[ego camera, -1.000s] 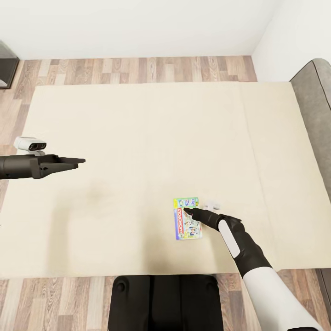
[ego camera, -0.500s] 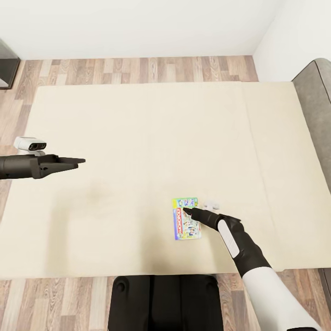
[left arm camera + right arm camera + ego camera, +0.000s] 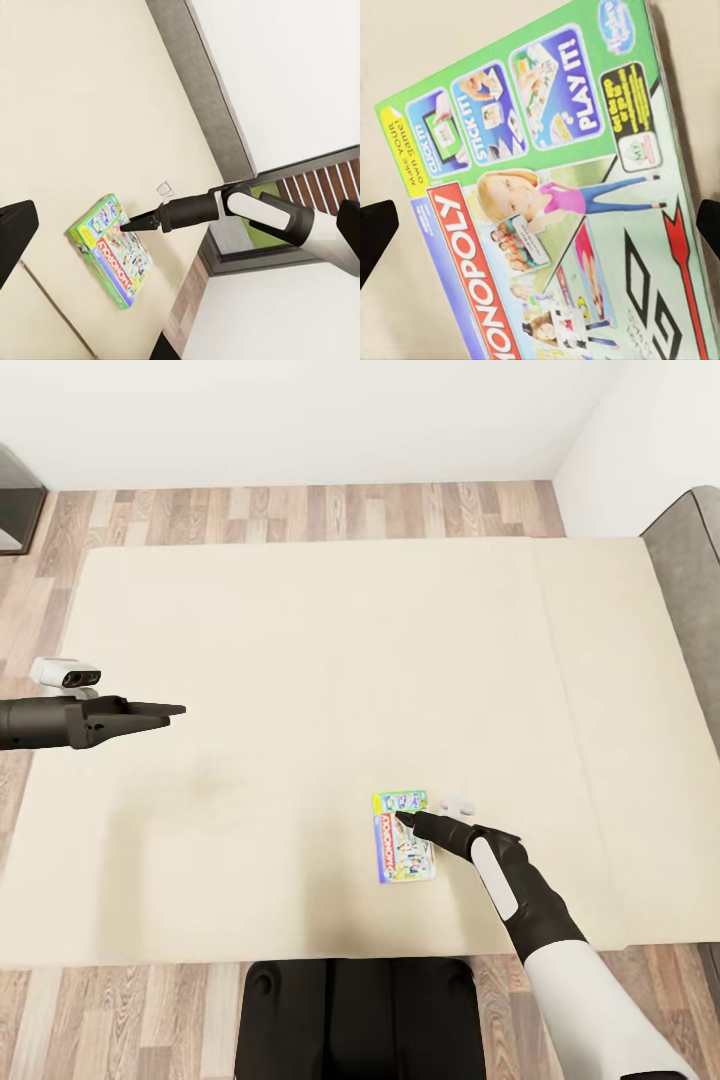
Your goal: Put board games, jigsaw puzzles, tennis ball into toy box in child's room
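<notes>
Green-white Monopoly box (image 3: 403,837), flat on beige bed (image 3: 300,660)

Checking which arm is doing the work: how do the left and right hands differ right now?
The right hand reaches down over the Monopoly box on the bed, its fingers spread either side of the cover. The left hand hovers far from the box, over bare mattress, pointing sideways. Both are dark and hold nothing.

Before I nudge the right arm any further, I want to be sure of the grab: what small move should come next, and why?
Probably lower the right gripper straight down onto the Monopoly box. Its tip hangs over the box's upper part, which lies flat on the bed, and in the right wrist view the fingers stand apart on either side of the cover, so they look open and roughly lined up.
</notes>
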You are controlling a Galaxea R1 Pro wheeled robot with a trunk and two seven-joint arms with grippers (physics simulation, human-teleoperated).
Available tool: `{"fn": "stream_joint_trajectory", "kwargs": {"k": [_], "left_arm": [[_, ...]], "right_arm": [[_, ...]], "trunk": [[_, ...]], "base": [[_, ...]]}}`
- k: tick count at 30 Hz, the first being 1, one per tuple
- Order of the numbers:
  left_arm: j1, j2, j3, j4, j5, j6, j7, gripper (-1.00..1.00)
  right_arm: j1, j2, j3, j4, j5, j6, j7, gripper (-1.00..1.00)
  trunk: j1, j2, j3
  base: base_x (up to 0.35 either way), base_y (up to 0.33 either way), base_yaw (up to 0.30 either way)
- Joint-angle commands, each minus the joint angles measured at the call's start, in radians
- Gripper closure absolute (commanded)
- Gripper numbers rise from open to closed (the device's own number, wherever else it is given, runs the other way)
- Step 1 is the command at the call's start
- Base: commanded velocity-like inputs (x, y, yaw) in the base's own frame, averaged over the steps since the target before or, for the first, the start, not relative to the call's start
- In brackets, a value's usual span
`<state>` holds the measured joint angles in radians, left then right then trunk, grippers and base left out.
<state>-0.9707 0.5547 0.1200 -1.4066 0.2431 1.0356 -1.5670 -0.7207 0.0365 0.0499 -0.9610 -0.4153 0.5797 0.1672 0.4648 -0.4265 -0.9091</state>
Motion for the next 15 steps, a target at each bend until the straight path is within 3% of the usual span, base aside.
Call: {"fn": "stream_joint_trajectory", "kwargs": {"k": [1,15], "left_arm": [[0.0,0.001,0.0,0.0,0.0,0.011,-0.004,-1.0],[0.0,0.001,0.0,0.0,0.0,0.011,-0.004,-1.0]], "right_arm": [[0.0,0.0,-0.001,-0.001,0.0,0.005,0.002,-1.0],[-0.005,0.005,-0.001,-0.001,0.0,0.008,0.002,-1.0]], "trunk": [[0.001,-0.001,-0.001],[0.001,-0.001,-0.001]], "base": [[0.0,0.046,0.0],[0.0,0.074,0.0]]}}
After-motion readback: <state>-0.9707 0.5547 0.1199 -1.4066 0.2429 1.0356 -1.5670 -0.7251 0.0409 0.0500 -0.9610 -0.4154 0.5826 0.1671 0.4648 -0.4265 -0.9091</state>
